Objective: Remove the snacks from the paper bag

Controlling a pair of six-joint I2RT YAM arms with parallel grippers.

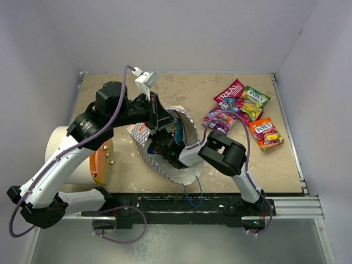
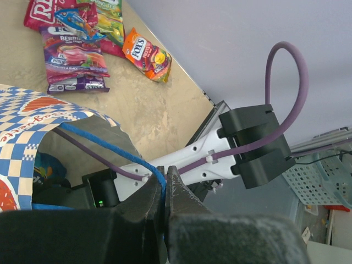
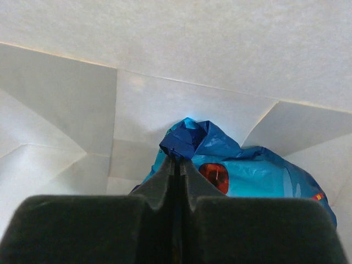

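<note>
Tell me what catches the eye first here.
The right hand, deep inside the bag, is shut on a blue packet by its crumpled corner. The left hand pinches the bag's blue handle. Bright snacks lie piled at the far right of the table.

Tan table (image 1: 275, 168), paper bag (image 1: 142, 144) centre, snack packets (image 1: 254, 103) right, white cylinder (image 1: 58, 146) left

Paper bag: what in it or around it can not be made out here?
- What else lies inside: right wrist view shows one blue packet; the right claw covers the bottom.
- Packet's print: crumpled, unreadable.
- The right claw in top view: hidden inside the paper bag.
- The left claw, top view: tips hidden under its own wrist; left wrist view shows it pinching the blue cord handle.
</note>
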